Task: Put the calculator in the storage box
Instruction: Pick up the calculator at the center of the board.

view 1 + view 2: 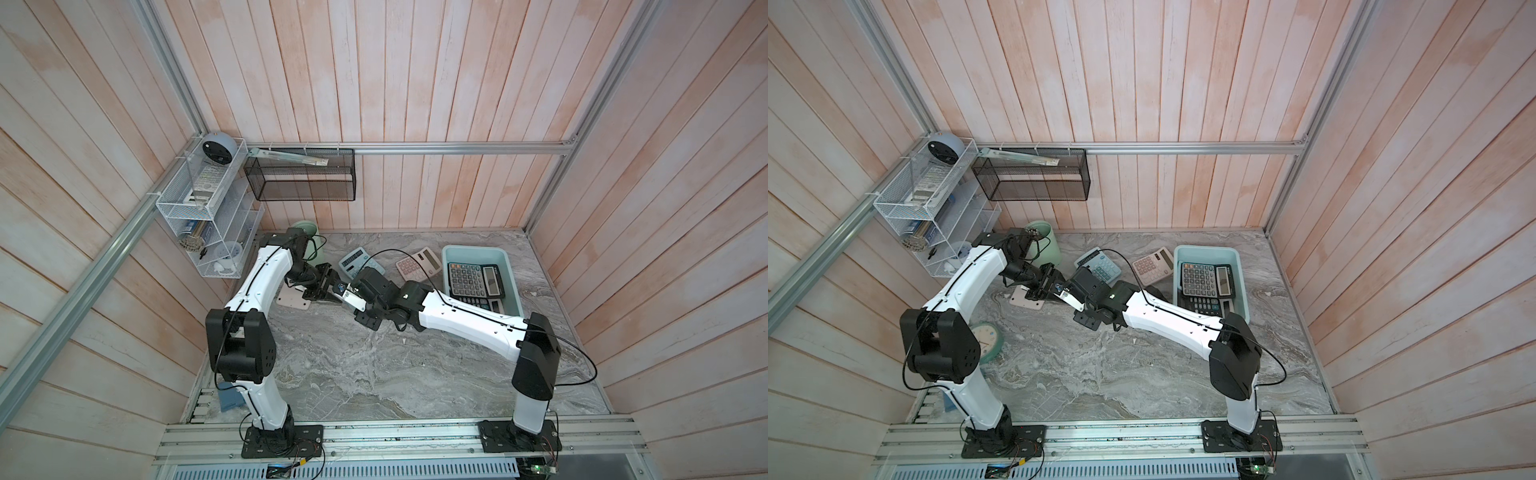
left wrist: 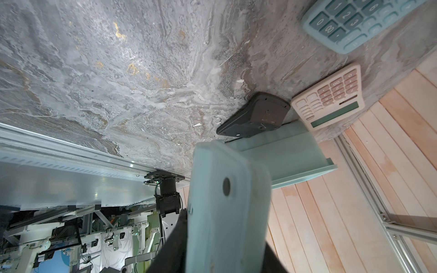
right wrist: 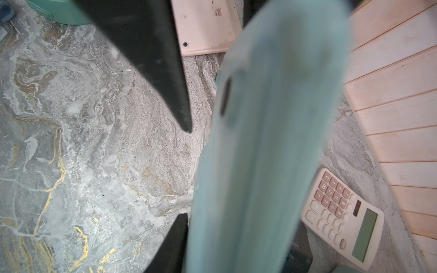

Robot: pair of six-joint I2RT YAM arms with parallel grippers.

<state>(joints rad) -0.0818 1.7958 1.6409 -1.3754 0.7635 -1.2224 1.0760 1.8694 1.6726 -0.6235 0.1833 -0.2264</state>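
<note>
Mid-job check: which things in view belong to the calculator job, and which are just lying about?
Job: gripped teal calculator; storage box, two black calculators inside; loose teal calculator and pink calculator on the table.
Lying about: mint-green cup; black mesh basket; white wire rack; green clock.

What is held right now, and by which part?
A teal calculator, back showing, in mid-air between both grippers. The right gripper is shut on it; the left gripper straddles one end, grip unclear. Exact contact points are hidden.
</note>
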